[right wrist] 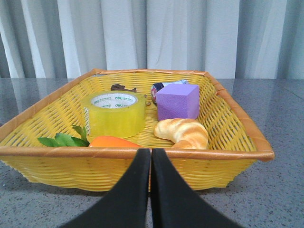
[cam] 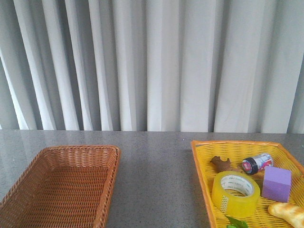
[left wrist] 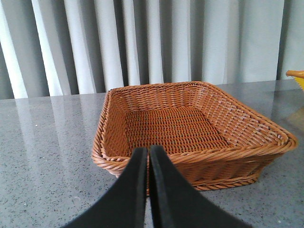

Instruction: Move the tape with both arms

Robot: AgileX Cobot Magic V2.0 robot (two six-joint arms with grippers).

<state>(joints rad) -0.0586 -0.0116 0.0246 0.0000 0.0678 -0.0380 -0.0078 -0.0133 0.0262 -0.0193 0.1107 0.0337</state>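
Note:
The yellow tape roll [cam: 236, 194] lies flat in the yellow basket [cam: 202, 164] at the right of the table; it also shows in the right wrist view [right wrist: 114, 114], left of the purple block. My right gripper [right wrist: 150, 153] is shut and empty, just short of the yellow basket's near rim [right wrist: 228, 154]. My left gripper [left wrist: 148, 151] is shut and empty, just short of the near rim of the empty brown wicker basket [left wrist: 266, 147]. Neither arm shows in the front view.
The yellow basket also holds a purple block [cam: 277, 184], a croissant [cam: 289, 213], a small can [cam: 256, 163], a brown piece [cam: 221, 164], green leaves [right wrist: 61, 139] and an orange thing [right wrist: 114, 141]. The brown basket [cam: 102, 190] stands at the left. A grey curtain hangs behind.

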